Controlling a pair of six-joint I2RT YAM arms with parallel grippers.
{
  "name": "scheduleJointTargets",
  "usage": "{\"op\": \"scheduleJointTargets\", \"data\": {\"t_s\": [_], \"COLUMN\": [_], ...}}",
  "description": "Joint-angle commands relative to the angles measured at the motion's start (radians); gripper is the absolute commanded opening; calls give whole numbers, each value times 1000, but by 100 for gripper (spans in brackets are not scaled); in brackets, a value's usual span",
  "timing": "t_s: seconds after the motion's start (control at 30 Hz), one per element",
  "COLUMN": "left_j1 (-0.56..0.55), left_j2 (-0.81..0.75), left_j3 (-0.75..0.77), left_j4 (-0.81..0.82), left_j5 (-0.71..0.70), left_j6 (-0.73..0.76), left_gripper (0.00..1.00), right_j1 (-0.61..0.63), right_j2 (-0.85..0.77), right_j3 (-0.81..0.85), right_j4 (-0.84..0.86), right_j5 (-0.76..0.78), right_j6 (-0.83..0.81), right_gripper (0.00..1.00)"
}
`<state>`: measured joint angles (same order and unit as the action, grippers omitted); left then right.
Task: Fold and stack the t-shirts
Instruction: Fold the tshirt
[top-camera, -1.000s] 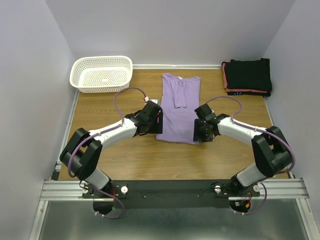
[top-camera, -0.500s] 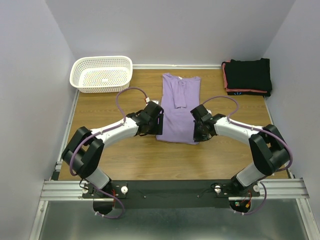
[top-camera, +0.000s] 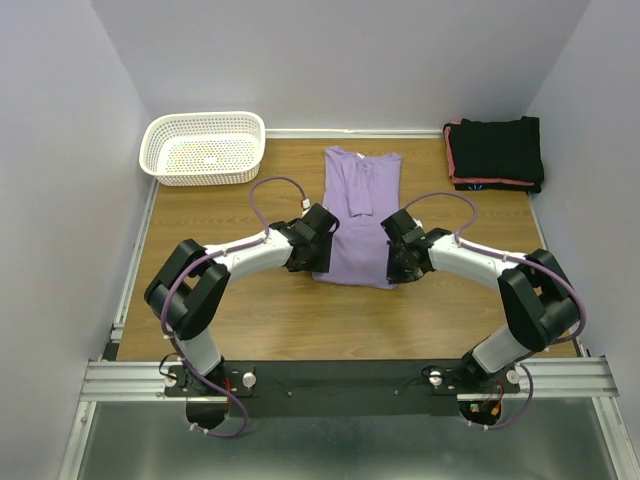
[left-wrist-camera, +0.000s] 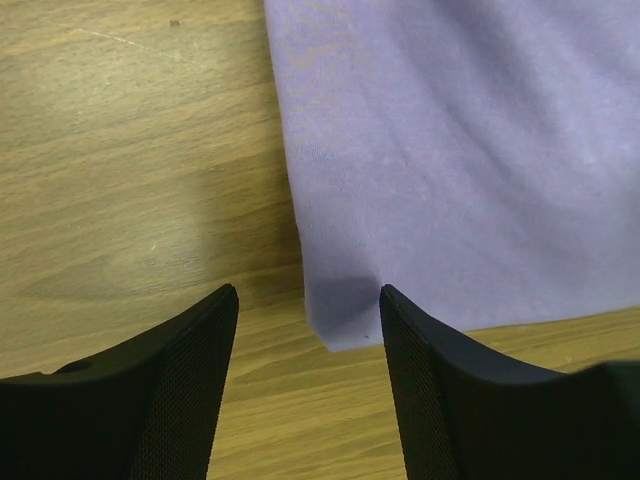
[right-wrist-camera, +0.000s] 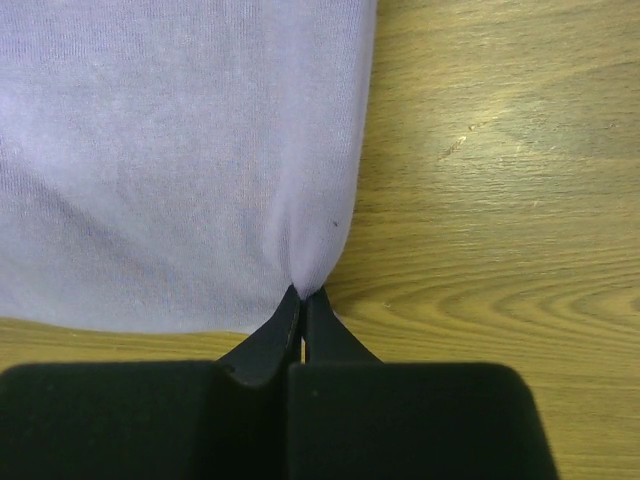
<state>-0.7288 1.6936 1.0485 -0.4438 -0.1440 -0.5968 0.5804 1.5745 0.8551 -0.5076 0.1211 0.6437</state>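
- lavender t-shirt (top-camera: 358, 215), plain soft cloth, laid flat in the middle of the wooden table (top-camera: 250, 320), collar toward the far wall, hem toward the arms.
- sides and short sleeves folded in over the front, making one long narrow panel; cloth smooth, with a small pucker at the near right corner.
- folded black shirts (top-camera: 497, 152) stacked at the far right corner of the table, well apart from the lavender one; a coral-red edge (top-camera: 450, 155) showing along the stack's left side.
- left pincer (left-wrist-camera: 305, 300) low at the hem's near left corner, fingers spread wide, the corner of the cloth lying between them; gripping nothing, and whether the inner finger touches the cloth is hard to tell from the wrist view.
- right pincer (right-wrist-camera: 302, 295) at the hem's near right corner, fingers pressed together and pinching a small fold of the lavender cloth at its very edge, wood grain just beside it.
- white mesh basket (top-camera: 200, 118) at the far left corner, upright, apart from both shirts and both arms; only pale mesh visible inside from above.
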Motion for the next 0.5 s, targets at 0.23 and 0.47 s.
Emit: {"op": "scheduleJointTargets", "data": {"t_s": [0.23, 0.47], "left_j1": [-34, -43], "left_j2": [57, 126], "left_j3": [61, 67], "left_j4": [-72, -98], "left_j5": [-28, -16], "left_j6": [-3, 8], "left_gripper": [62, 62], "right_j1": [13, 15], "right_j2": [56, 44], "right_j3": [-85, -90], "right_j4": [-77, -74], "right_j5": [49, 54], "right_j6": [-32, -35], "right_gripper": [1, 1]}}
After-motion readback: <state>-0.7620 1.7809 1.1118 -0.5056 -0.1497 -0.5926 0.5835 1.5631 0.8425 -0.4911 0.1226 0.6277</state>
